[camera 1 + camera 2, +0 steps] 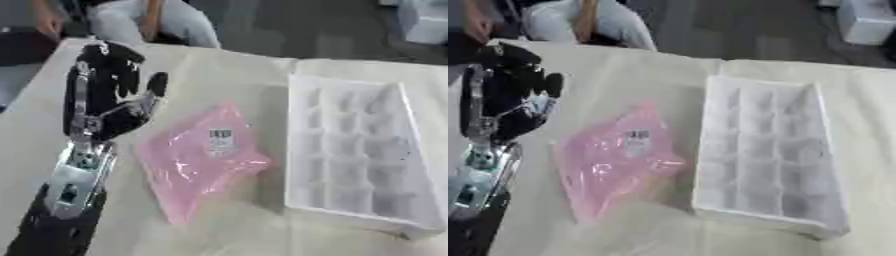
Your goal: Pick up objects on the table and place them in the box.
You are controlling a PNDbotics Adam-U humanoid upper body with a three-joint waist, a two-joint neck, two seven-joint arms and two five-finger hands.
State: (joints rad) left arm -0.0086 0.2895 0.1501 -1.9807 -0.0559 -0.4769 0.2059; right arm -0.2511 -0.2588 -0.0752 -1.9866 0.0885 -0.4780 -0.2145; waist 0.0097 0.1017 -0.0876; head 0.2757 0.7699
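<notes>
Pink plastic bag [203, 159] lies flat on the bench [219, 75], mid-surface, between the left hand [109, 97] and the white compartmented box [350, 150]. Bag bears a small white label with dark print near its upper middle; film is crinkled and glossy. What is inside cannot be made out. Its right edge sits just beside, possibly touching, the box's near-left wall.

Left hand hovers over the bench's left part, near the far-left corner, beside the bag's upper left edge and apart from it. Fingers curled in toward the palm, thumb out to the side; holds nothing. Judged: posed for a reach toward the bag, grasp not yet made.

Right hand not seen in either view.

Box occupies the bench's right side, long axis running far to near, grid of shallow cells, all apparently empty. It seems tipped, its right rim higher than its left.

Surroundings: a seated person shows at the far edge beyond the bench, not touching anything. Pale object at the far-right corner of view, off the bench.

Obstacles, judged: nothing lies between hand and bag. The thin, slippery film flat on the surface may be hard to pinch, and the bag looks wider than a single cell.
</notes>
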